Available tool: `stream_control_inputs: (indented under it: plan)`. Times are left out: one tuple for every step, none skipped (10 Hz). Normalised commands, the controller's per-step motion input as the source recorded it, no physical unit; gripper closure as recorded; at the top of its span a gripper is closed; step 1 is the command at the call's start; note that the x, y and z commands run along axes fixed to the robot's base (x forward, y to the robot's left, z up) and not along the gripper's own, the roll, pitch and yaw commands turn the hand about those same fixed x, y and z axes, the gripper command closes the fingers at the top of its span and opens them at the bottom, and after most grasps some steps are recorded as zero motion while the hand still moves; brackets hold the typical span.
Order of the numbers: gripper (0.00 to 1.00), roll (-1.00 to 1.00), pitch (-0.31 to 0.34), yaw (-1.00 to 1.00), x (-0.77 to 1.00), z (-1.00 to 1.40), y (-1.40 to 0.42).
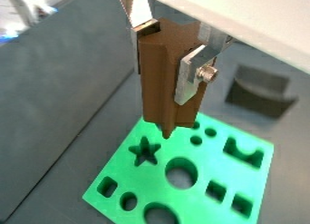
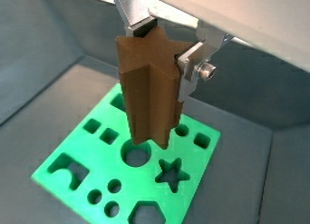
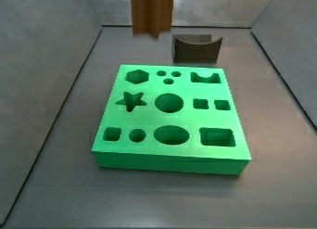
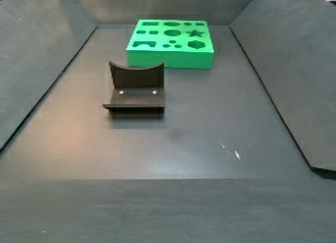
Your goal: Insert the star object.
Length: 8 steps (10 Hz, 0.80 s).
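My gripper (image 1: 169,53) is shut on the star object (image 1: 164,82), a tall brown ridged peg held upright between the two silver fingers. Both show again in a wrist view: the gripper (image 2: 168,51) and the peg (image 2: 148,92). The peg hangs above the green board (image 1: 145,182), and its lower end does not touch the board. The star-shaped hole (image 1: 145,150) lies open, close beside the peg's lower end. In a side view only the peg's lower part (image 3: 152,12) shows, above the board's far edge (image 3: 173,160), and the gripper is out of frame.
The dark fixture (image 3: 196,47) stands on the floor just beyond the board, and it also shows in a side view (image 4: 134,88). The board (image 4: 171,58) has several other shaped holes. Sloping dark walls enclose the floor.
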Motion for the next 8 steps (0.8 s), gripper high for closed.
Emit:
stream_control_inputs:
  plan:
    - [1.00,0.02,-0.080,-0.94,-0.11,-1.00,-0.17]
    - [1.00,0.00,-0.014,-1.00,-0.06,-1.00,0.00]
    - [1.00,0.00,-0.014,-0.73,-0.01,-1.00,0.22]
    - [1.00,0.00,0.000,-0.48,-0.07,-1.00,0.35]
    - [1.00,0.00,0.000,-0.50,-0.20,-1.00,0.31]
    - [1.00,-0.01,-0.064,-0.41,-0.48,-1.00,0.09]
    - [1.00,-0.04,-0.099,-0.25,-0.53,-1.00,0.00]
    - [1.00,0.00,-0.107,-0.10,-0.38,-0.91,-0.19]
